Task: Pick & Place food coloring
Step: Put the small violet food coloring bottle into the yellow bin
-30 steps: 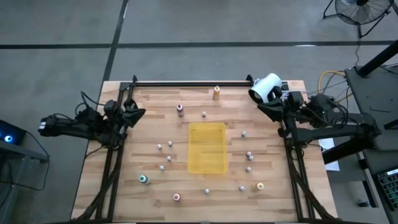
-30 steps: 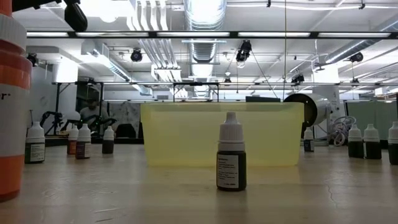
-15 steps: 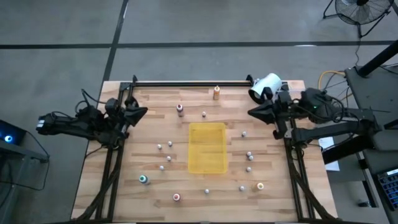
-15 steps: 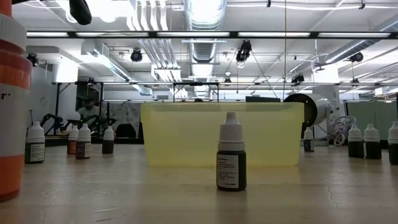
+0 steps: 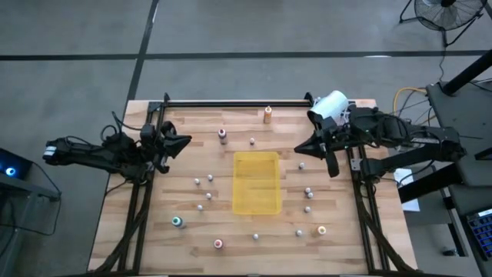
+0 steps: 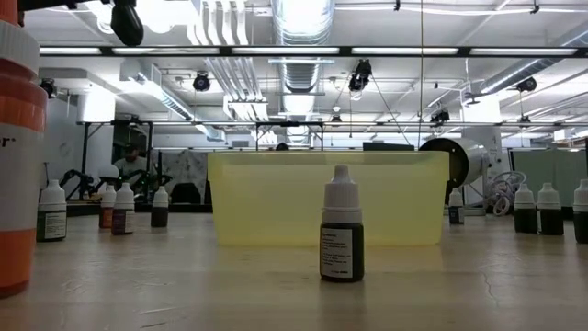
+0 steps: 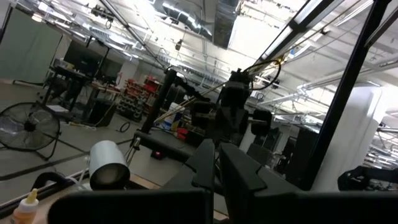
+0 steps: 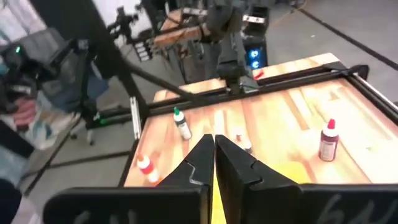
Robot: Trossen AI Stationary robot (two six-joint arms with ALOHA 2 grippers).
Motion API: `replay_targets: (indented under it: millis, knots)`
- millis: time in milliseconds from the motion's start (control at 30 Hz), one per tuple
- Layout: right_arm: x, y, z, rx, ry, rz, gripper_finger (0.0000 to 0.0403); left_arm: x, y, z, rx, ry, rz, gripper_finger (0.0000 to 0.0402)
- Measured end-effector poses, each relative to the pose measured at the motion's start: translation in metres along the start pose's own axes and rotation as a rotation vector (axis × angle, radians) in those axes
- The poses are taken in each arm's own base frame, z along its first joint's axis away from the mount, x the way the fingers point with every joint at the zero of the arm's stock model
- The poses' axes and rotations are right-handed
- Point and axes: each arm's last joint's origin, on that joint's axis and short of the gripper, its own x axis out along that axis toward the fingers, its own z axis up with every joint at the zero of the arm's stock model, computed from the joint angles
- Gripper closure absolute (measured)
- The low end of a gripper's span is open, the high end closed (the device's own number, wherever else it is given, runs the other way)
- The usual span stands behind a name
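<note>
Quick look at where this one's at. Both arms have swung in from the edges since a second ago. The right gripper (image 5: pixel 301 148) was back by the white cylinder (image 5: pixel 329 106) in the upper right of the overhead frame, and now it reaches in over the counter (image 5: pixel 146 223) toward the middle. The left gripper (image 5: pixel 184 141) has crept in a bit too, at the left side.

Fingers on both are pressed shut with nothing between them. You can see that plainly in each wrist view, two dark fingers (image 8: pixel 214 158) meeting in a thin seam, same on the left (image 7: pixel 217 168).

So my read is the task has barely begun: no bottle picked up, just an approach starting, probably on the right side.

The food coloring bottles (image 5: pixel 307 192) are scattered all round the yellow tray (image 5: pixel 256 182), which sits center frame and looks empty from above. Small whitish ones are at its left, right and lower sides. The taller ones: orange top (image 5: pixel 267 115) at upper center, maroon (image 5: pixel 222 135) upper left of the tray, teal (image 5: pixel 177 221) lower left, pink (image 5: pixel 219 244) bottom center, another orange one (image 5: pixel 321 229) lower right.

Every bottle stands upright, long axis vertical, caps pointing straight up. The low view shows it best, with one dark bottle (image 6: pixel 342 225) dead center in front of the tray.
</note>
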Motion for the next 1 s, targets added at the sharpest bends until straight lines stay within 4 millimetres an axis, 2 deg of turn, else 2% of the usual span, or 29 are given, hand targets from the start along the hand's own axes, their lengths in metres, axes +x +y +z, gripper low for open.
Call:
replay_targets:
  millis: [100,233,467,633,800,1000]
  knots:
    - [-0.002,0.005,0.01,-0.039,-0.002,0.052,0.0376,0.0,0.0,0.0,-0.006,-0.001,0.0,0.0402]
    - [0.0,0.007,0.017,-0.044,-0.01,0.061,0.0329,0.0,0.0,0.001,-0.006,-0.002,-0.001,0.0402]
    - [0.018,0.004,0.012,0.086,0.062,0.084,0.0222,0.0,0.0,0.0,0.018,0.005,0.002,0.0402]
    - [0.034,0.003,0.006,0.081,0.13,0.146,0.0165,0.0,0.001,-0.003,0.023,0.032,0.011,0.0402]
    - [0.039,0.002,0.002,0.092,0.182,0.192,0.0142,0.0,0.001,-0.003,0.025,0.033,0.011,0.0402]
    - [0.035,0.0,-0.007,0.071,0.281,0.164,0.015,0.0,0.002,-0.005,0.087,0.046,0.014,0.0402]
